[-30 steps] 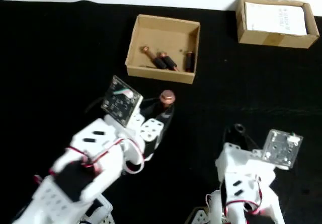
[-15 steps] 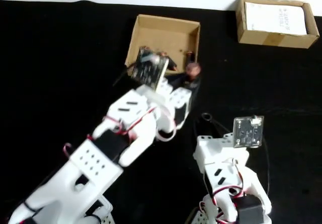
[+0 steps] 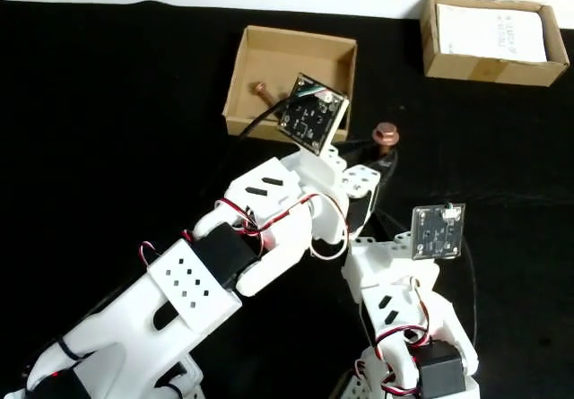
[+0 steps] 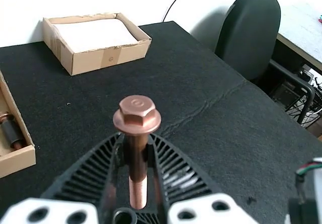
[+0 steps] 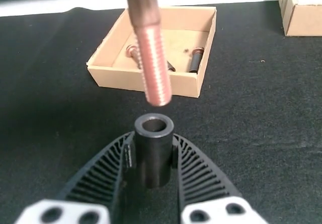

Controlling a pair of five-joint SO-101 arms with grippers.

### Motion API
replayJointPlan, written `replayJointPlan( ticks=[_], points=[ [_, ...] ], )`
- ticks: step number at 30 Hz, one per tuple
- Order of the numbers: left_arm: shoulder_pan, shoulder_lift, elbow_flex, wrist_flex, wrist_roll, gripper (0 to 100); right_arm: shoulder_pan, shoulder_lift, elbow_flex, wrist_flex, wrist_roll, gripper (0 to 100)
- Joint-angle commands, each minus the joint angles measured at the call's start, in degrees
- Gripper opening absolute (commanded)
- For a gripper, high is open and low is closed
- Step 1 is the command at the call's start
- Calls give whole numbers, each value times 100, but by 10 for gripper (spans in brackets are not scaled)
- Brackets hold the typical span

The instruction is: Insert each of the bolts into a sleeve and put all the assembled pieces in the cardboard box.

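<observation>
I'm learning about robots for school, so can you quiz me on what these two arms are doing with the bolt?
1. True or false: the left gripper grips a copper bolt by its shank.
2. What does the right gripper hold? A) a black sleeve B) a second bolt C) nothing
3. Fill in: the bolt's threaded tip hangs ____ the sleeve's opening, not yet inside it.
Key: 1 true; 2 A; 3 above.
</observation>
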Motion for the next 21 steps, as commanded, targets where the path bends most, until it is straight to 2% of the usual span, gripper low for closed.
replayJointPlan(
  ticks=[1, 15, 21],
  points=[
    [31, -13, 4, -18, 26, 9, -22, -40, -40, -136, -44, 6],
    [22, 22, 356, -26, 0, 9, -13, -40, -75, -101, -44, 6],
    [-224, 31, 347, -35, 0, 9, -13, -40, -180, -92, -44, 6]
  ],
)
